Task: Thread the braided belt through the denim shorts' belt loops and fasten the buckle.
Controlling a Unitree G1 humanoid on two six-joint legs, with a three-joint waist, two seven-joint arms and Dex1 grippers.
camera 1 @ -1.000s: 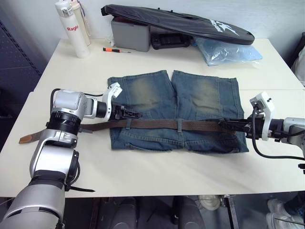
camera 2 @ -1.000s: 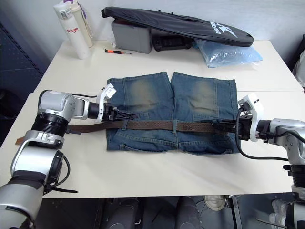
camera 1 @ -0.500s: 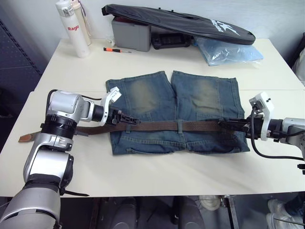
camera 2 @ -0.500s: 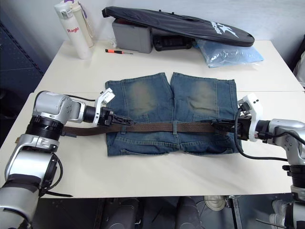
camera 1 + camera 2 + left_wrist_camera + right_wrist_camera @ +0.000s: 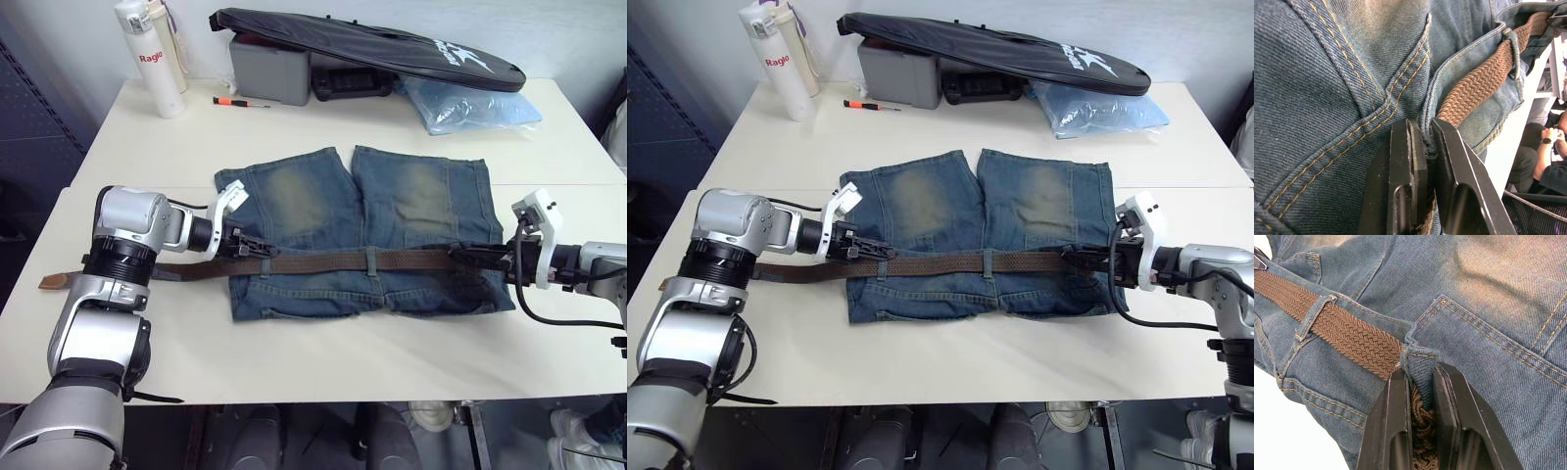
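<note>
The denim shorts [image 5: 367, 230] lie flat on the table [image 5: 294, 343] with the braided belt [image 5: 323, 261] running along the waistband under a belt loop [image 5: 370, 259]. My left gripper [image 5: 1425, 142] is clamped on denim beside the belt at one waistband end. My right gripper [image 5: 1420, 382] pinches a belt loop [image 5: 1418, 367] at the other end

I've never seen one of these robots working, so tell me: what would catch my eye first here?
Faded denim shorts lie flat mid-table, with a braided belt run along the waistband under a belt loop. The left gripper pinches at the waistband's left end and the right gripper at its right end, where denim sits between its fingers. A long black bag lies across the table's far edge.
</note>
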